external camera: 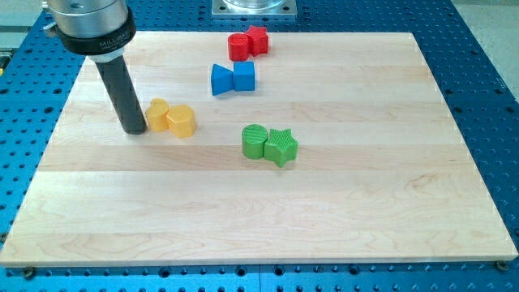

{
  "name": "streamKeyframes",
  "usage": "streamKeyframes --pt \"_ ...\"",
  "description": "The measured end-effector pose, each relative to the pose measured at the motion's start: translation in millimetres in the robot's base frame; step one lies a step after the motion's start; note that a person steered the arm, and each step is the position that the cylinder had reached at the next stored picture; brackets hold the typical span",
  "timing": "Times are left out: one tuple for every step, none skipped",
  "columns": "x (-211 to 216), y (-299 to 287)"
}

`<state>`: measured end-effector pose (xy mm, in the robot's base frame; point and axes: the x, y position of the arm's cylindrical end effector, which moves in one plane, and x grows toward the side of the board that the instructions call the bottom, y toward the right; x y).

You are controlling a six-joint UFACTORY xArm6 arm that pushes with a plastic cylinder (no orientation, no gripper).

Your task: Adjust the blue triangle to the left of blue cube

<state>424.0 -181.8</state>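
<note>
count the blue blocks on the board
2: the blue triangle and the blue cube touching on its right, near the view's top centre. None looks hidden.

dark straight rod (124, 93) under a ringed metal collar (87, 24) (faint lettering)

Other blocks on the wooden board (340, 211)

Near the view's top, a red cylinder (238, 47) touches a red star (258, 38). At the view's left, two yellow blocks (157, 114) (182, 120) sit pressed together (their exact shapes are hard to tell). Near the middle, a green cylinder (255, 141) touches a green star (282, 147). A blue perforated table (486, 97) surrounds the board.
</note>
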Motion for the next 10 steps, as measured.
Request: streamKeyframes --pt "0.0 0.0" --pt "4.9 0.0" --pt "-35.9 -26.2" --pt "-85.2 -38.8" --pt "-89.2 -32.7" --pt "-78.0 37.0" --pt "-65.9 98.9" --pt "-42.3 179.7" --pt "-2.5 261.5" --pt "42.3 296.1"
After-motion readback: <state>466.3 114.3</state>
